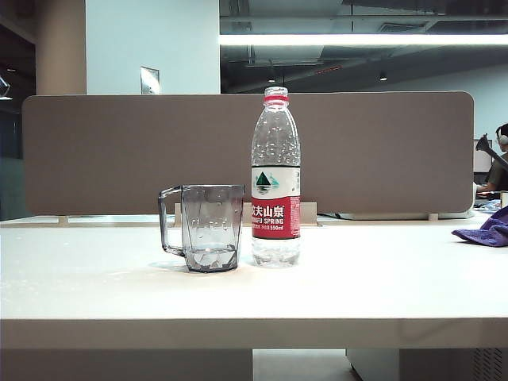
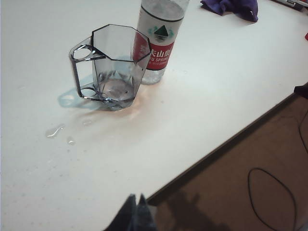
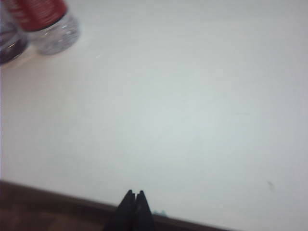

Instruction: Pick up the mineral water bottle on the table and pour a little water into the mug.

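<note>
The mineral water bottle (image 1: 275,178) stands upright on the table (image 1: 254,294), its red-and-white label facing the front, without a cap on its neck. Right beside it on the left stands the grey-tinted mug (image 1: 208,227) with a little water in its bottom and its handle turned away from the bottle. The left wrist view shows the mug (image 2: 113,67) and the bottle (image 2: 158,41) from above. My left gripper (image 2: 136,196) is shut and empty, back over the table's edge. My right gripper (image 3: 134,192) is shut and empty too, near the edge, far from the bottle's base (image 3: 53,29). Neither arm shows in the exterior view.
A purple cloth (image 1: 486,230) lies at the table's right side, also in the left wrist view as a purple cloth (image 2: 231,7). Small water drops (image 2: 55,131) lie on the table near the mug. A brown partition (image 1: 119,151) stands behind the table.
</note>
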Robot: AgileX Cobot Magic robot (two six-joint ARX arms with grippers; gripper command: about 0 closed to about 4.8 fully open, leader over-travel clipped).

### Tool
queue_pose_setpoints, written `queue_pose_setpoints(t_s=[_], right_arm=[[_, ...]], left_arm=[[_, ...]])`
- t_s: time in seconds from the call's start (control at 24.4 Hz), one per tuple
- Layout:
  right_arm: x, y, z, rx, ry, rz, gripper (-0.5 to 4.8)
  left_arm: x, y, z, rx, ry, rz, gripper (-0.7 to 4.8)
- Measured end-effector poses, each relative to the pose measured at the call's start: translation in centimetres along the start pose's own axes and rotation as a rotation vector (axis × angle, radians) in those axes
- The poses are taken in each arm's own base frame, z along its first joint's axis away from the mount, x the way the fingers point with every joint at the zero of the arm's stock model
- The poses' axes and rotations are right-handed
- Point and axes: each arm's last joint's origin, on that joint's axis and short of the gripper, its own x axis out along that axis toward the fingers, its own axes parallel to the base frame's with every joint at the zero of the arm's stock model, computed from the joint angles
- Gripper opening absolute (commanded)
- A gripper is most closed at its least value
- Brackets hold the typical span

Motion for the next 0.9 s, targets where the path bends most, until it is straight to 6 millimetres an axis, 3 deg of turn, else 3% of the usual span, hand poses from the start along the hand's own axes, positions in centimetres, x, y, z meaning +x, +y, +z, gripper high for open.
queue_pose_setpoints(t_s=[0.2,0.45,0.9], right_arm=[[-0.4,-0.9,0.4,0.082,-0.057,-0.069,-0.05],[-1.9,-0.5,1.9,0.059,-0.276,-0.031,-0.05],[-2.5,-0.6,2.1,0.011,-0.333,-0.05,-0.05]], left_arm=[[0.0,0.0,0.0,0.0,0.0,0.0,-0.05],[0.0,0.0,0.0,0.0,0.0,0.0,-0.05],[0.0,0.0,0.0,0.001,-0.001,0.0,-0.05]])
